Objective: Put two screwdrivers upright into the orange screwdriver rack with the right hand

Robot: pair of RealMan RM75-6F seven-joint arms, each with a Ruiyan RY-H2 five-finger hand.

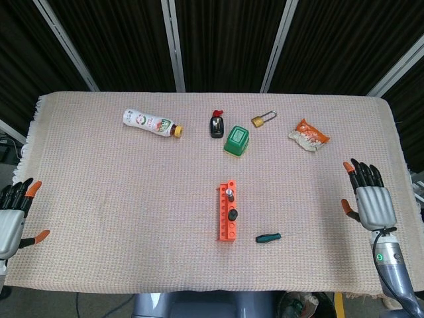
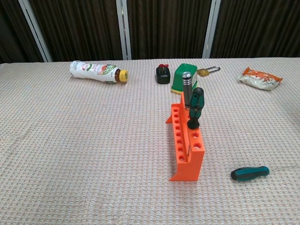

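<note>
— Where do things stand?
— My left hand [image 1: 10, 215] idles empty, fingers apart. Both screwdrivers [image 2: 191, 102] stand upright in the orange rack [image 2: 185, 146]; my right hand [image 1: 372, 203], spread and empty, lies well right of it.

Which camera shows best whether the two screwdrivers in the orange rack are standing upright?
The chest view: it sees the orange rack from the side, so the silver-handled screwdriver and the green-handled screwdriver show their handles from the side, standing upright. The head view looks straight down, showing only their handle tops.
</note>
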